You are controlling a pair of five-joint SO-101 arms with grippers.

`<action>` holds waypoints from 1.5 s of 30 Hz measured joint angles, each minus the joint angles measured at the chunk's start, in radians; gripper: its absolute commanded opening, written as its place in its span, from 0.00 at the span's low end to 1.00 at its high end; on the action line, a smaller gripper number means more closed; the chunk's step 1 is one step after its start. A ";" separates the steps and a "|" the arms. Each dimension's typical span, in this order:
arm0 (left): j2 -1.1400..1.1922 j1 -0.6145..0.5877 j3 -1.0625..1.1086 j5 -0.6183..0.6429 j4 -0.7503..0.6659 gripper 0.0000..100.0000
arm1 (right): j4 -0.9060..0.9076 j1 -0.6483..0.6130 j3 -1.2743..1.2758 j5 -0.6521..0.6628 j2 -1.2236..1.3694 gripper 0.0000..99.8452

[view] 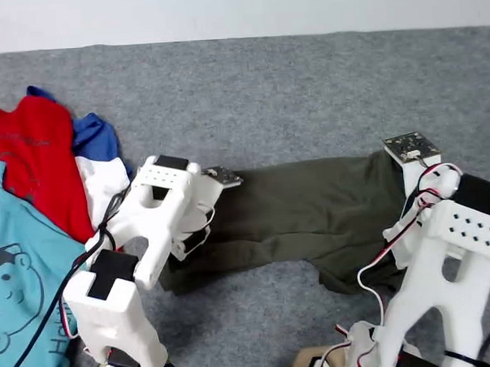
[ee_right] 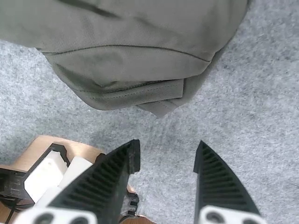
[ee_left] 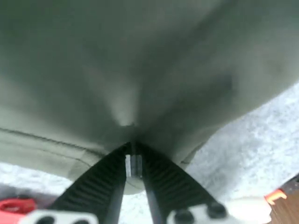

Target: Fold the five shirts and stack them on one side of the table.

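The table is covered in a fuzzy grey cloth point(view: 305, 75), with a plain white wall point(view: 221, 14) behind it. Your dark olive green shirt point(view: 311, 209) lies in the middle of the table, between the two arms, bunched up and partly doubled over. Your left gripper point(ee_left: 134, 154) is pinched tight on the edge of that shirt at its left end, and the cloth puckers right where the black fingers meet. Your right gripper point(ee_right: 166, 158) is partly open and holds nothing. It hangs over bare grey cloth just beside the folded corner at the shirt's right end. The other shirts lie in a heap at the left side of the table: a red cotton shirt point(view: 32, 152), a blue shirt point(view: 96, 137), a white shirt point(view: 102, 177) and a light teal shirt with a bear drawn on it point(view: 21, 266). I think none is folded yet. Here is what could go wrong. The left gripper seems to hold only a thin bit of cloth, though the view is too close to be sure, so a fast pull could make it slip out. If only that side pulls, the shirt could drag into a lump. The left arm sits near the heap, so a wide swing could snag the white shirt. If the right gripper comes down off the corner, it will pinch only grey cloth.
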 measured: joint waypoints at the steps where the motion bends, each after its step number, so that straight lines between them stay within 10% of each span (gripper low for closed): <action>1: 0.005 0.000 0.005 -0.008 0.000 0.00 | 0.000 0.000 0.000 0.000 0.000 0.20; 18: -0.164 0.074 0.057 -0.081 0.164 0.00 | 0.000 0.000 0.000 0.000 0.000 0.20; 32: -0.253 0.025 -0.120 0.035 0.006 0.00 | -0.367 -0.201 0.000 -0.176 0.015 0.01; 45: 0.040 0.020 -0.229 0.206 -0.241 0.00 | -0.634 -0.279 -0.135 -0.196 0.611 0.01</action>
